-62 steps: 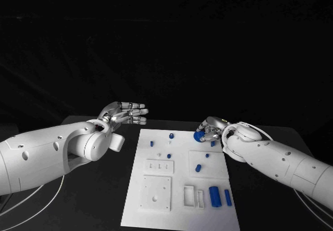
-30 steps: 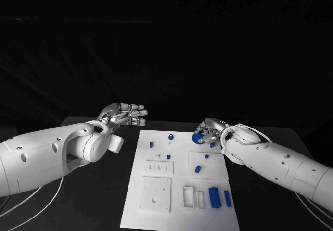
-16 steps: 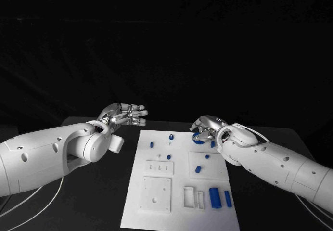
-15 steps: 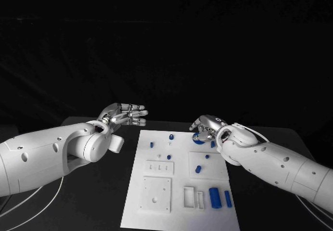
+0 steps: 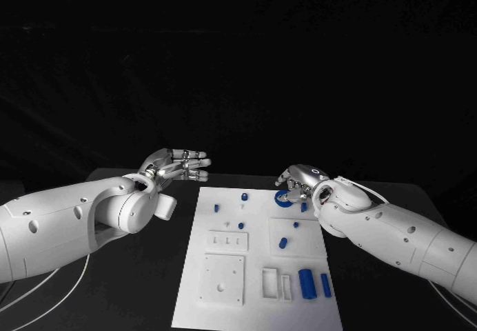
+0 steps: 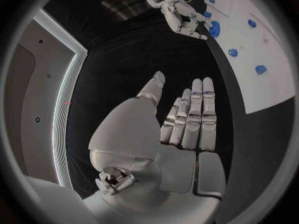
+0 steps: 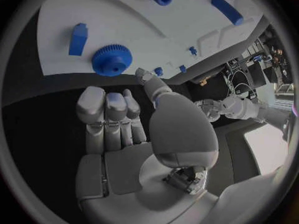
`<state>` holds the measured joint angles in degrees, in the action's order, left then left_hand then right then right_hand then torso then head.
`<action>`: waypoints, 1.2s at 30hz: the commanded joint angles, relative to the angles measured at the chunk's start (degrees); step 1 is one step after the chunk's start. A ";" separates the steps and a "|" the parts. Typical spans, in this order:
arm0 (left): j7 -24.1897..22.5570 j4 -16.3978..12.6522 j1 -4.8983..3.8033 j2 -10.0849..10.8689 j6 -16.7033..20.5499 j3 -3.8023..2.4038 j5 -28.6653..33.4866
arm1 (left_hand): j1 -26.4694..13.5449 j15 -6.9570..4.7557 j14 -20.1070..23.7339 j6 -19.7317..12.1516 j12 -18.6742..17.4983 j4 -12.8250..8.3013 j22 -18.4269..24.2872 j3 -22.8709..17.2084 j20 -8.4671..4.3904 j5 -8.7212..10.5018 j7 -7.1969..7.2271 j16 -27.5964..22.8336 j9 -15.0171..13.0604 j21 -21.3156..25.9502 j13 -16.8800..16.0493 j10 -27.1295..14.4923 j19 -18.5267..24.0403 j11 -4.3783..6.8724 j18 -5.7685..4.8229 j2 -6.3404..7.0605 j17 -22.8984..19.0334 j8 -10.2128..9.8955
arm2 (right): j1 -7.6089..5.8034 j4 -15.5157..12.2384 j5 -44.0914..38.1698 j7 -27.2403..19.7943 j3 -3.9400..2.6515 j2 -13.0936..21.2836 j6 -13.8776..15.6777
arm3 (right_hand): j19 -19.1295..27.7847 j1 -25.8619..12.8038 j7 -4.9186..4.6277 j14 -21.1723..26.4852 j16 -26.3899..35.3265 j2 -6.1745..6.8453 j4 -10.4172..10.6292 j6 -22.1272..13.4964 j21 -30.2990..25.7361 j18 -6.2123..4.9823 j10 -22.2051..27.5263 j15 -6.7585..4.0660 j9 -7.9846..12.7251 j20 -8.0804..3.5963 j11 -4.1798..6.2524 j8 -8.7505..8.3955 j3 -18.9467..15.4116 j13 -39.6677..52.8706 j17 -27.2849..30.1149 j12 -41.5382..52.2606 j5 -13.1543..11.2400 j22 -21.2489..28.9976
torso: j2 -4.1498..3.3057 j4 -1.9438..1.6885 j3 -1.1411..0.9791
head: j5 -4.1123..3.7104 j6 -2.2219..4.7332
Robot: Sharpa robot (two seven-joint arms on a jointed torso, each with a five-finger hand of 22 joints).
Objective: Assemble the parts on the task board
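Note:
The white task board [image 5: 249, 310] lies lengthwise in the middle of the black table. A blue gear [image 5: 283, 198] [image 7: 112, 59] lies on its far right corner, beside a small blue block [image 7: 77, 39]. My right hand [image 5: 296, 179] [image 7: 118, 119] hovers just beyond the gear with its fingers curled, holding nothing and not touching the gear. My left hand [image 5: 179, 164] [image 6: 187, 119] is raised off the board's far left corner, fingers straight and side by side, empty.
Two blue cylinders [image 5: 307, 283] lie at the board's near right. A blue piece [image 5: 283, 242] and small pegs [image 5: 243, 196] sit across the board's far half. White inset plates [image 5: 224, 277] lie near left. Black table flanks both long edges.
My right hand held the blue gear over the board's far right corner; it has let go, and the gear now rests on the board below its fingers. The left hand stayed put.

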<state>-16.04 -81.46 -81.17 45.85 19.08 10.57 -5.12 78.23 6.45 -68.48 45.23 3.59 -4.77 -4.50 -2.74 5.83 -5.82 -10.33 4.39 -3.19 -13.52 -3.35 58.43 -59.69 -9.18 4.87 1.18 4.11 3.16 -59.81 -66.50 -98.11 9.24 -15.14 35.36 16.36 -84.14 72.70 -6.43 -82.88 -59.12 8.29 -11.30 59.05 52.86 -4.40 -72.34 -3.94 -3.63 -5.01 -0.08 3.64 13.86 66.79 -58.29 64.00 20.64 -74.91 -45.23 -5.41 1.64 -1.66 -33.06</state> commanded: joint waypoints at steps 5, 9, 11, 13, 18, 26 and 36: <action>-0.13 -0.14 -0.13 -0.04 -0.89 -0.05 -0.29 | 0.31 0.24 0.08 -0.47 -0.05 0.10 0.05 -0.22 0.06 0.25 0.01 -0.14 0.07 -0.17 0.00 -0.54 0.52 0.02 0.12 0.05 -0.01 -0.02 | 0.08 1.13 -1.91 1.80 0.01 0.18 -2.35 | -1.15 1.45 -0.28 0.14 0.45 0.21 1.01 -4.53 -0.47 -0.89 0.87 0.19 0.19 0.20 -0.33 -0.19 -2.44 -0.88 0.17 -0.96 -1.75 -6.31 | -0.01 -0.11 -0.07 | -0.18 -0.04; -0.12 -0.10 -0.13 -0.03 -0.91 -0.04 -0.33 | 0.31 0.24 0.08 -0.47 -0.05 0.10 0.05 -0.22 0.06 0.25 0.01 -0.14 0.07 -0.17 0.00 -0.54 0.52 0.02 0.12 0.05 -0.01 -0.02 | 0.16 1.53 -1.85 1.85 0.01 0.26 -2.91 | -1.19 1.78 -0.29 0.12 0.43 0.30 1.57 -4.80 -0.50 -0.92 0.94 0.20 0.20 0.24 -0.33 -0.20 -3.06 -0.97 0.12 -0.94 -1.45 -6.32 | 0.00 -0.13 -0.06 | -0.20 -0.10; -0.12 -0.08 -0.13 -0.03 -0.91 -0.04 -0.33 | 0.31 0.24 0.08 -0.47 -0.05 0.10 0.05 -0.22 0.06 0.25 0.01 -0.14 0.07 -0.17 0.00 -0.54 0.52 0.02 0.12 0.05 -0.01 -0.02 | 0.23 1.72 -1.77 1.78 0.01 0.25 -3.08 | -1.19 1.77 -0.27 0.12 0.41 0.26 1.62 -4.56 -0.51 -0.92 0.91 0.18 0.20 0.23 -0.31 -0.23 -3.02 -0.95 0.09 -0.90 -0.86 -6.32 | 0.00 -0.13 -0.05 | -0.23 -0.10; -0.12 -0.08 -0.13 -0.02 -0.91 -0.04 -0.34 | 0.31 0.24 0.08 -0.47 -0.05 0.10 0.05 -0.22 0.06 0.25 0.01 -0.14 0.07 -0.17 0.00 -0.54 0.52 0.02 0.12 0.05 -0.01 -0.02 | 0.28 1.84 -1.67 1.68 0.01 0.23 -3.28 | -1.18 1.72 -0.26 0.12 0.41 0.26 1.67 -4.27 -0.55 -0.92 0.89 0.17 0.19 0.22 -0.30 -0.21 -3.00 -0.92 0.08 -0.85 -0.72 -6.31 | 0.00 -0.11 -0.05 | -0.24 -0.10; -0.11 -0.06 -0.13 -0.02 -0.94 -0.04 -0.35 | 0.31 0.24 0.08 -0.47 -0.05 0.10 0.05 -0.22 0.06 0.25 0.01 -0.14 0.07 -0.17 0.00 -0.54 0.52 0.02 0.12 0.05 -0.01 -0.02 | 0.40 2.03 -1.75 1.42 0.01 0.18 -3.98 | -1.19 1.52 -0.16 0.11 0.38 0.22 1.88 -2.88 -0.54 -0.90 0.88 0.15 0.13 0.20 -0.25 -0.14 -3.05 -0.89 0.02 -0.78 -0.39 -6.32 | -0.01 -0.16 0.00 | -0.31 -0.08; -0.09 0.06 -0.12 -0.07 -0.96 -0.03 -0.35 | 0.23 0.27 0.11 -0.56 -0.05 0.22 0.05 -0.24 0.09 0.26 -0.01 -0.14 0.07 -0.19 0.00 -0.59 0.53 0.00 0.12 0.10 -0.01 -0.02 | 0.64 2.76 -2.00 1.26 0.01 0.08 -4.75 | -1.17 1.06 0.02 0.11 0.41 0.28 2.39 -0.35 -0.58 -0.85 0.89 0.07 0.07 0.16 -0.10 -0.14 -2.41 -0.88 -0.03 -0.73 0.23 -6.33 | -0.05 -0.12 0.02 | -0.35 -0.12; -0.06 0.15 -0.12 -0.12 -1.00 0.01 -0.35 | 0.23 0.27 0.11 -0.56 -0.05 0.22 0.05 -0.24 0.09 0.26 -0.01 -0.14 0.07 -0.19 0.00 -0.59 0.53 0.00 0.12 0.10 -0.01 -0.02 | 0.73 3.79 -1.94 1.32 0.01 -0.12 -5.63 | -1.17 0.36 0.05 0.09 0.42 0.17 3.31 -0.27 -0.62 -0.83 0.84 0.05 0.05 0.10 -0.08 -0.08 -1.65 -0.81 -0.09 -0.63 1.25 -6.31 | 0.02 -0.24 0.04 | -0.49 -0.12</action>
<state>-15.88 -81.26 -81.17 45.82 18.89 10.61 -5.26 78.23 6.45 -68.47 45.23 3.59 -4.77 -4.51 -2.74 6.04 -5.82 -10.33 4.39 -3.19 -13.52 -3.35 58.24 -59.48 -9.00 4.87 1.18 4.11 3.16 -59.32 -63.11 -99.30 10.51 -15.25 35.28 12.80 -84.14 73.43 -6.41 -82.88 -58.89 8.44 -8.16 58.29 52.45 -4.40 -71.57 -3.94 -3.54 -5.01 -0.29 3.64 12.32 65.90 -58.31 63.35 21.75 -74.90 -45.24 -5.60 1.65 -2.11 -33.20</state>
